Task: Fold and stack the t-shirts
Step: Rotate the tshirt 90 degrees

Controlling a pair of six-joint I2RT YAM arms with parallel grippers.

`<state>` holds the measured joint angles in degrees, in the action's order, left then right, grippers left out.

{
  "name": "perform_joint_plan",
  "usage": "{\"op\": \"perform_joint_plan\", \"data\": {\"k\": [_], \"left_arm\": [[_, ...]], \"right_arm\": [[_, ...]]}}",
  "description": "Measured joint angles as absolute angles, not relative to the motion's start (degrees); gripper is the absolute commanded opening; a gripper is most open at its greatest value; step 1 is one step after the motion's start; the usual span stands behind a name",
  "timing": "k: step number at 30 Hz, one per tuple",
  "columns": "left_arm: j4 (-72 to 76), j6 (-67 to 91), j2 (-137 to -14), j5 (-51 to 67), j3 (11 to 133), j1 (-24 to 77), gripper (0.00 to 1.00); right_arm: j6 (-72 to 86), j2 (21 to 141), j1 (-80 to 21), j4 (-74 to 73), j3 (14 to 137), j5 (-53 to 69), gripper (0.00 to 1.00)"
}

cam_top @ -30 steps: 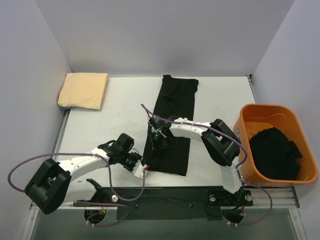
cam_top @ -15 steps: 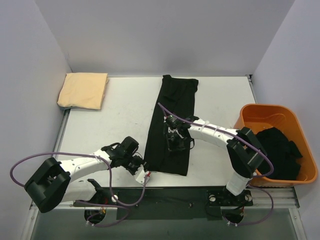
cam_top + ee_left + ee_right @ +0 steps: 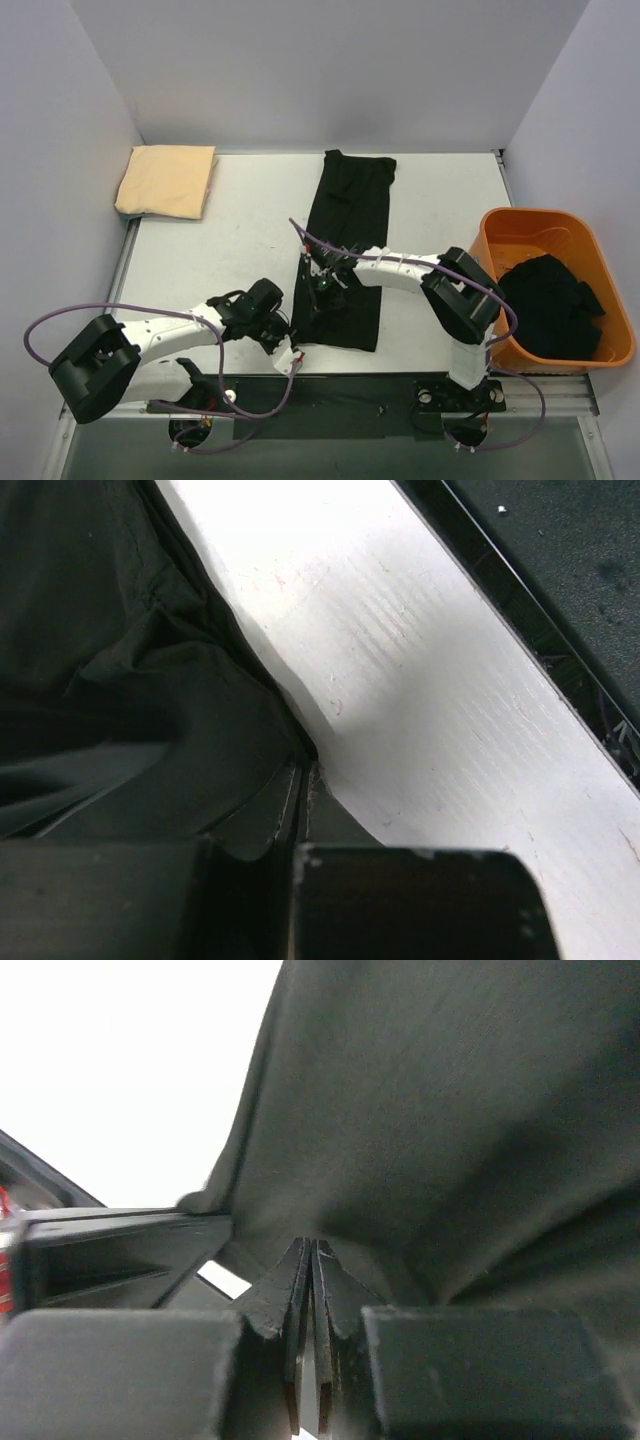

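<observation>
The right claw [image 3: 310, 1260] is shut and empty over the black t-shirt [image 3: 345, 240], near its left edge. The left claw [image 3: 303, 780] is closed at the near-left hem corner, where cloth appears to be caught. The shirt is laid as a long strip on the white bench [image 3: 230, 260]. The cloth is judged light, limp and matte, so hems and corners are preferred as grip points. A folded yellow-tan t-shirt [image 3: 167, 180] is seen at far left.

A white desk [image 3: 240, 230] stands boxed in by plain pale grey walls [image 3: 320, 70] behind and on both sides, evenly lit, with a dark rail [image 3: 330, 395] along its near edge.
</observation>
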<state>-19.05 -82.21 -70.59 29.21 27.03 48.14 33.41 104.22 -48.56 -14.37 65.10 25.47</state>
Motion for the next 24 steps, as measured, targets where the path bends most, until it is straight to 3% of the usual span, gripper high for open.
{"op": "perform_joint_plan", "data": {"k": [4,13,19,24], "left_arm": [[-19.6,-80.6,-70.1,28.3,27.1,50.2,0.00],[-25.4,-71.8,-69.9,28.3,29.8,57.8,0.00],[-26.0,-68.3,-70.3,28.3,30.5,58.9,0.00],[-25.9,-66.9,-70.7,28.2,30.7,59.4,0.00]], "right_arm": [[34.4,105.6,-49.8,-11.7,59.1,29.4,0.00],[34.2,93.1,-49.2,-16.2,48.2,29.4,0.00],[32.3,91.2,-41.8,-21.5,55.7,28.6,0.00],[30.8,100.8,-37.1,-20.8,71.4,23.5,0.00]]}}
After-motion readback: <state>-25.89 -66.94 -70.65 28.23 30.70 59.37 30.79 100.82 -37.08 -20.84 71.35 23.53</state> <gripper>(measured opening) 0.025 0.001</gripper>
